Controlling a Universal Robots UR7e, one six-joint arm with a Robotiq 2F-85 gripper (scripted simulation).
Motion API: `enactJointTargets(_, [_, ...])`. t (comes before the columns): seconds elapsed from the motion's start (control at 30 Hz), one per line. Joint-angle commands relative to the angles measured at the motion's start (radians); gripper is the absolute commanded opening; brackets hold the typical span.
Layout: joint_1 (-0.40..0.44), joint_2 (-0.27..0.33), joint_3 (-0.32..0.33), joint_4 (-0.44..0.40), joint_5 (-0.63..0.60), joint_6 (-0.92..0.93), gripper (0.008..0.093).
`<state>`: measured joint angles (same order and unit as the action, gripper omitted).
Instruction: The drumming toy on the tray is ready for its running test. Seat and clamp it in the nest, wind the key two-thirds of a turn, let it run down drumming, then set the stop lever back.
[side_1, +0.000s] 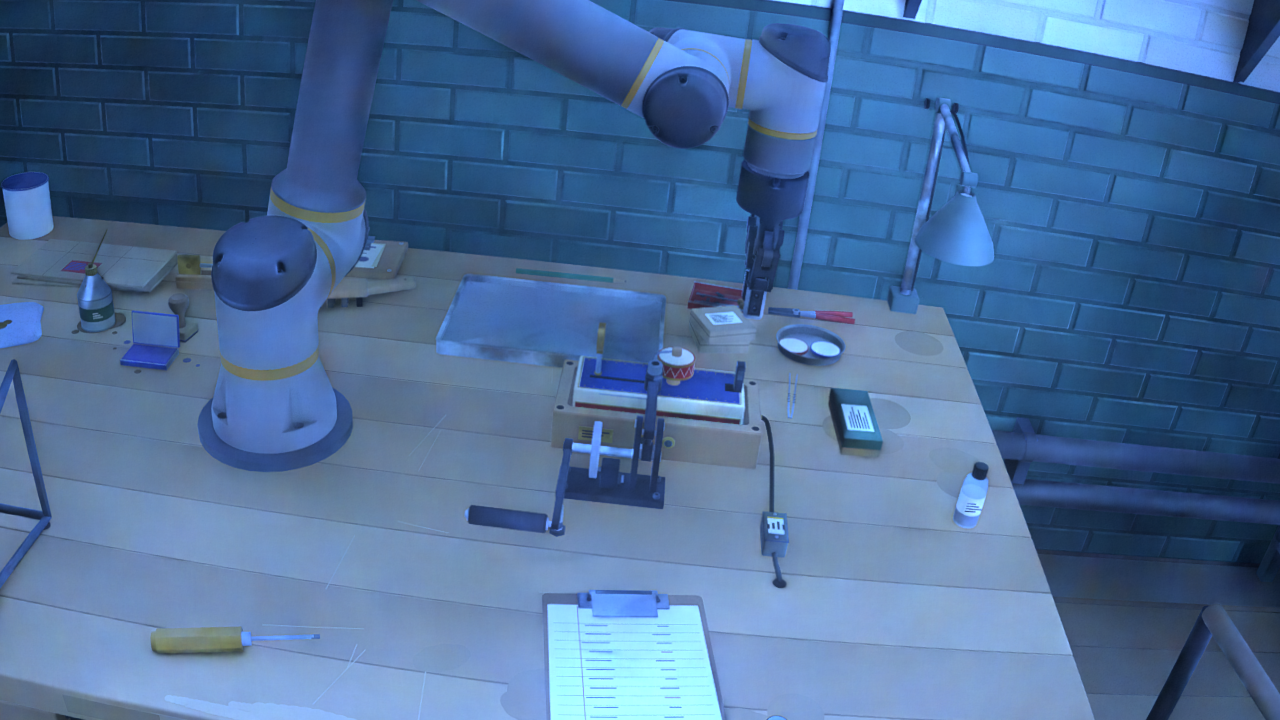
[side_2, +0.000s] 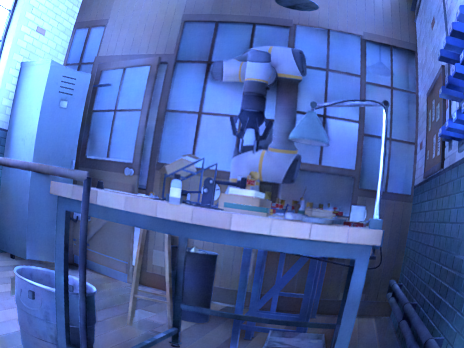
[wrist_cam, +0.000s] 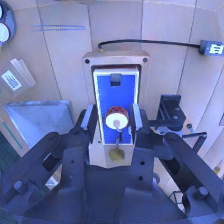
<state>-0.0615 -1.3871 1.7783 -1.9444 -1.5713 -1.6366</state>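
My gripper (side_1: 756, 304) (wrist_cam: 111, 120) hangs high above the right end of the nest, open and empty. The drumming toy (side_1: 661, 383) (wrist_cam: 115, 112), a blue-topped box with a small red and white drum (side_1: 677, 364) (wrist_cam: 116, 117), sits in the wooden nest (side_1: 658, 421). Its yellow winding key (side_1: 601, 337) (wrist_cam: 117, 154) stands at the left end. The dark stop lever (side_1: 739, 376) (wrist_cam: 115, 79) stands at the right end. The toggle clamp (side_1: 618, 461) (wrist_cam: 170, 113) sits in front of the nest, its long handle (side_1: 508, 518) lying toward the front left.
A metal tray (side_1: 550, 318) lies empty behind the nest. A cable runs from the nest to a small switch box (side_1: 774, 533). A desk lamp (side_1: 949, 224) stands at the back right. A clipboard (side_1: 631, 658) and a screwdriver (side_1: 224, 639) lie near the front edge.
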Motion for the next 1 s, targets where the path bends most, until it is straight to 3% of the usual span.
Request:
enactJointTargets(0.0, [0.0,-0.001,0.0,0.0,0.0,0.0,0.044])
enactJointTargets(0.73, [0.0,-0.01,0.018,-0.027,0.001,0.001,0.044])
enactJointTargets(0.97, [0.0,0.014,0.055,-0.086,0.001,0.001,0.044])
